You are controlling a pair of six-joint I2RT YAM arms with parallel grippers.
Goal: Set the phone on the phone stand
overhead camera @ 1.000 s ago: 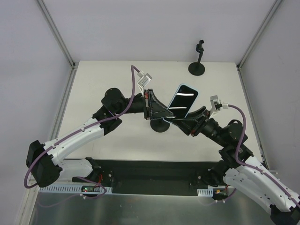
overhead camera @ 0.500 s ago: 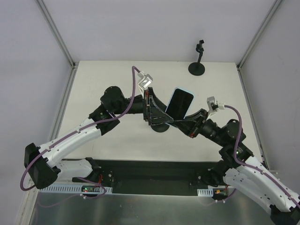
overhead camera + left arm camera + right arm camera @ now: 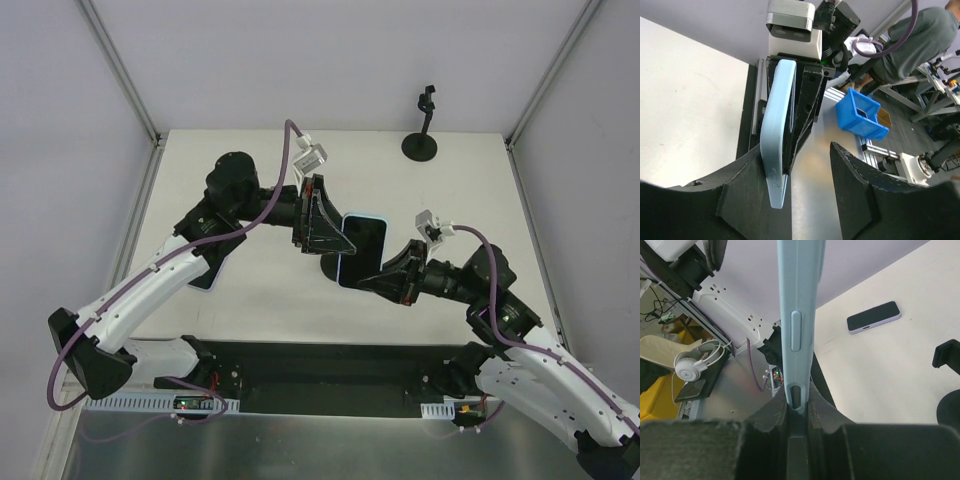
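The phone (image 3: 362, 250), in a light blue case, stands on edge above the table's middle, with my right gripper (image 3: 388, 280) shut on its lower end. In the right wrist view the phone's side (image 3: 796, 315) rises straight out of the shut gripper (image 3: 799, 400). My left gripper (image 3: 335, 235) is open around the phone's other end. In the left wrist view the phone (image 3: 777, 125) rests against the left finger (image 3: 740, 185), with a wide gap to the right finger (image 3: 860, 180). A black phone stand (image 3: 946, 354) stands just beside the phone, its round base (image 3: 328, 266) partly hidden under the grippers.
A second black stand (image 3: 422, 125) sits at the back right edge of the table. Another dark phone (image 3: 874, 317) lies flat on the left side, half hidden under my left arm (image 3: 205, 278). White walls close in the table.
The right gripper has closed on the phone and carried it left and nearer. The left gripper has opened, and its arm has drawn back to the left.
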